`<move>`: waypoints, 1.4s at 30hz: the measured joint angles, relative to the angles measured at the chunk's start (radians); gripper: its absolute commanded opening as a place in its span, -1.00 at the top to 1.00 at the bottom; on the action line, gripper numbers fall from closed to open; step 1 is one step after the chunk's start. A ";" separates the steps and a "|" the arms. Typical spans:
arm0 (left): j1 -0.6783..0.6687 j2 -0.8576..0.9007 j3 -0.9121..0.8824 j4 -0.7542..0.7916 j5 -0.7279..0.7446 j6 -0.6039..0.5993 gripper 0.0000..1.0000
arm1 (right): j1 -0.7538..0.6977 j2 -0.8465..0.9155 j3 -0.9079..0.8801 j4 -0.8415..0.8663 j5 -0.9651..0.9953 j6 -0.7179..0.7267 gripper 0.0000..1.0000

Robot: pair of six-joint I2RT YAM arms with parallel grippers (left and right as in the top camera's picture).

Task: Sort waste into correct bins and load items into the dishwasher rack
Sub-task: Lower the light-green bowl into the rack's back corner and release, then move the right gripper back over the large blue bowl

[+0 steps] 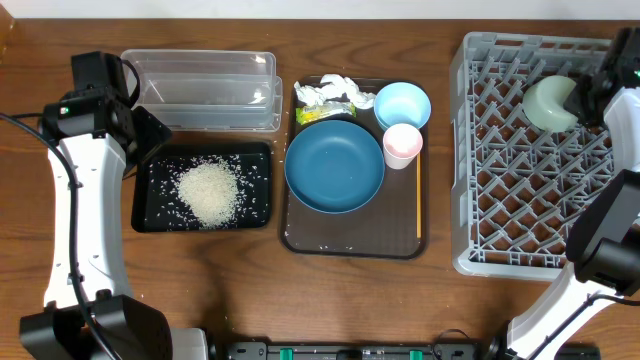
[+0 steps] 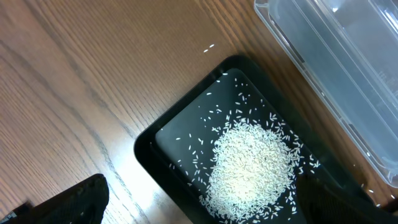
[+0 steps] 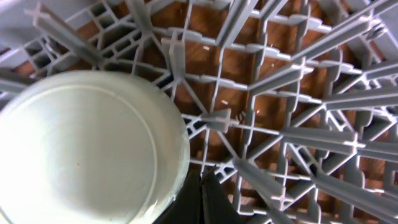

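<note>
Overhead view: you have the left gripper (image 1: 150,133) hanging over the upper left corner of the black tray (image 1: 150,215), its fingers spread wide with nothing between them. The rice (image 1: 208,192) lies heaped in the middle of that tray, with stray grains scattered around the heap. The clear tub (image 1: 200,70) sits just behind the tray. On the brown serving tray (image 1: 350,248) you will find the dark blue plate (image 1: 335,165), the light blue bowl (image 1: 402,105) with the pink cup (image 1: 403,143) just beside it, the crumpled tissue (image 1: 335,88), the yellow-green wrapper (image 1: 318,114), and the thin stick (image 1: 418,195) along the right edge. Your right gripper (image 1: 583,98) is over the far part of the dishwasher rack (image 1: 500,240), pinching the rim of the pale mint bowl (image 1: 548,105), which is tipped on edge. Left wrist view: two dark fingers (image 2: 71,202) stand at the lower corners, well apart, above the rice heap, and the tub runs along the upper right. Right wrist view: the fingers are pressed together at the bowl's rim, the bowl is above the rack's pegs, and the brown desk (image 3: 249,68) shows under the lattice.
</note>
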 measured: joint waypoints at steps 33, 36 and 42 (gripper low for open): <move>0.000 0.000 0.000 0.000 0.000 0.000 -0.95 | 0.592 -0.239 0.001 -0.331 -0.460 -0.070 -0.22; 0.000 0.000 0.000 0.000 0.000 0.000 -0.95 | 0.656 -0.203 0.001 -0.322 -0.438 -0.078 -0.15; 0.000 0.000 0.000 0.000 0.000 0.000 -0.95 | 0.797 -0.170 0.001 -0.261 -0.415 -0.128 -0.25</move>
